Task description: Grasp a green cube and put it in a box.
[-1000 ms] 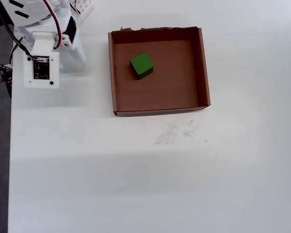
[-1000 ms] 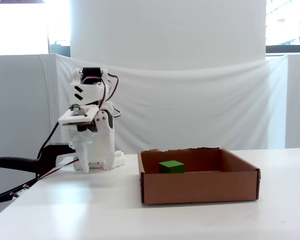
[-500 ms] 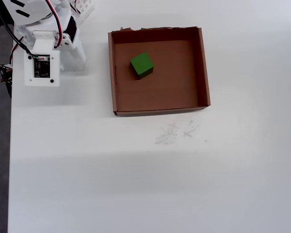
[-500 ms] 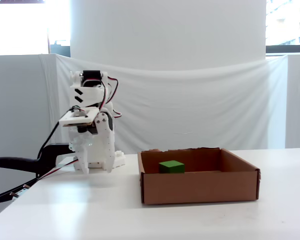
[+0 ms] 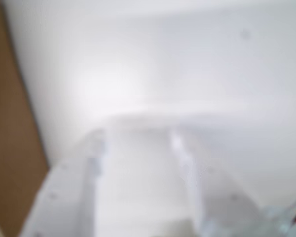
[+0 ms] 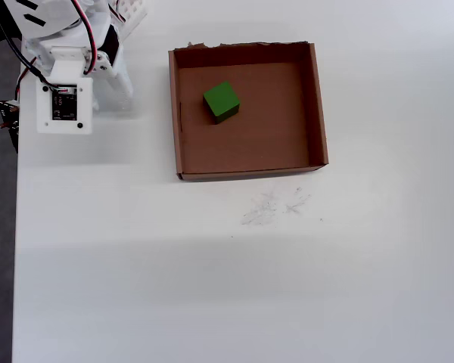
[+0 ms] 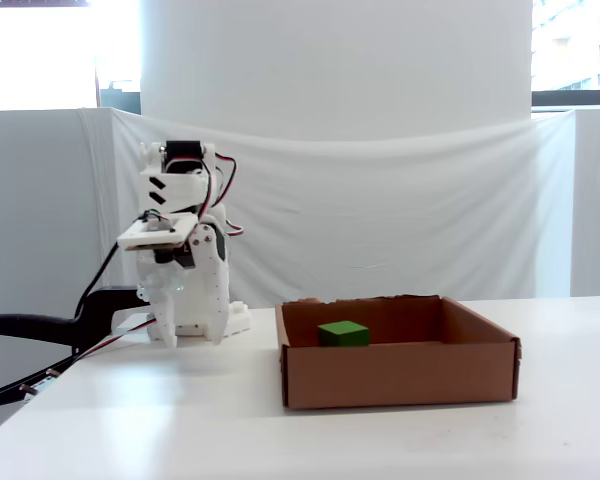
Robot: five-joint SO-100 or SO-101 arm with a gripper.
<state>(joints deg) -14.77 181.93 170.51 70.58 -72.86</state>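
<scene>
Overhead view: the green cube (image 6: 221,102) sits on the floor of the box (image 6: 318,106), in the upper-left part of the tray and well clear of every wall. It rests flat on one face. Its sides are turned a little off the box walls, so a corner rather than a flat side points toward the near wall. Being a cube, it has no long axis to speak of. The box lies on the white desk (image 6: 234,287) with its ragged torn rim along the top edge of this view.

The arm (image 6: 60,91) is folded over its base at the upper-left corner, well apart from the box, and a white plate carrying a small circuit board faces the camera. The claw itself is partly hidden beneath the arm here.

From the fixed view at the side, the cube (image 7: 342,333) shows just above the front wall of the box (image 7: 400,375), toward the left half. The arm (image 7: 180,250) stands hunched to the left of the box, with the claw (image 7: 172,338) pointing down near the desk (image 7: 230,430).

The wrist view is badly blurred: two pale fingers (image 5: 185,168) appear with a gap between them and nothing in it, but how wide the claw stands I cannot tell. A brown strip runs down the left edge.
</scene>
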